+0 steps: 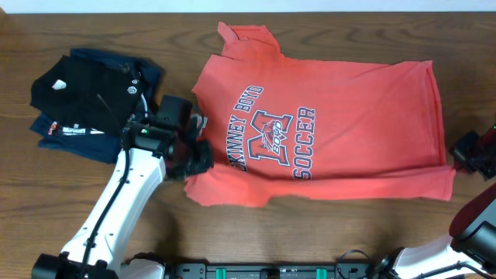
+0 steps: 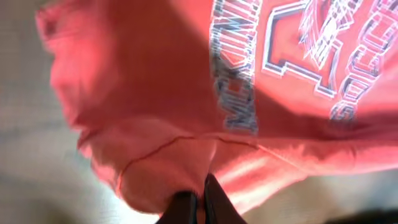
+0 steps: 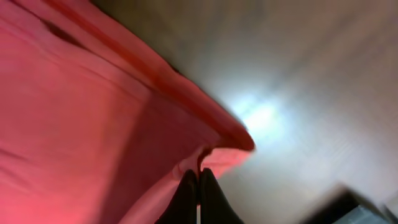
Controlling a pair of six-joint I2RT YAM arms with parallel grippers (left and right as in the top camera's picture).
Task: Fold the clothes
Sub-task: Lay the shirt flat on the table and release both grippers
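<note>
Coral shirt [image 1: 349,93] is clamped at 2 ends by left gripper [image 2: 200,198] and right gripper [image 3: 199,186], seemingly for folding over

Overhead evenly lit, wrist views blurred, glare on table [image 3: 261,115]

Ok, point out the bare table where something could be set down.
Free: the table strip beyond the T-shirt, the strip along its near edge, and the corner in front of the navy garment, left of the left arm. Crowded: around the left end effector, wedged between the T-shirt and the black garment.
</note>
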